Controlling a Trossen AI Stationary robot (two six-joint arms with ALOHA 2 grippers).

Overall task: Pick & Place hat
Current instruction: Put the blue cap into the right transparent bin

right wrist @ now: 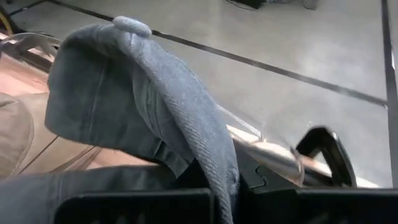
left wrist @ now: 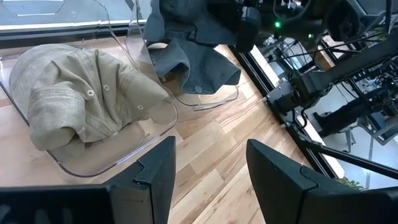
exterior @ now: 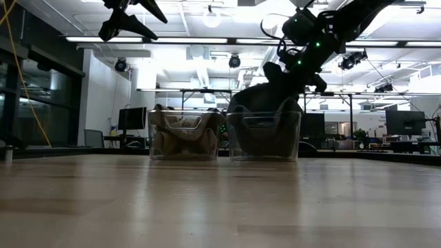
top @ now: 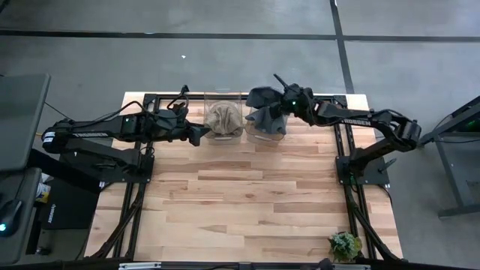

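Hat (top: pixel 264 105) draped downward from right end effector (top: pixel 287 100)

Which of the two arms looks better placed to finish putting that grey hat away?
The right. Its gripper is shut on the grey hat above the right-hand clear bin. The left gripper is open and empty beside the bin holding the tan hat.

**Setting: robotics lab in an open-plan office hall**

The wooden surface (top: pixel 247 191) stood on a grey concrete floor (top: pixel 225 52) marked with dark tape lines (top: pixel 150 34). Beyond it ran strip ceiling lights (exterior: pixel 103 39), exposed ducts (exterior: pixel 200 65) and rows of desks with monitors (exterior: pixel 132 118). Black frame rails (top: pixel 345 161) edged the surface, and a small potted plant (top: pixel 345 245) sat at one corner.
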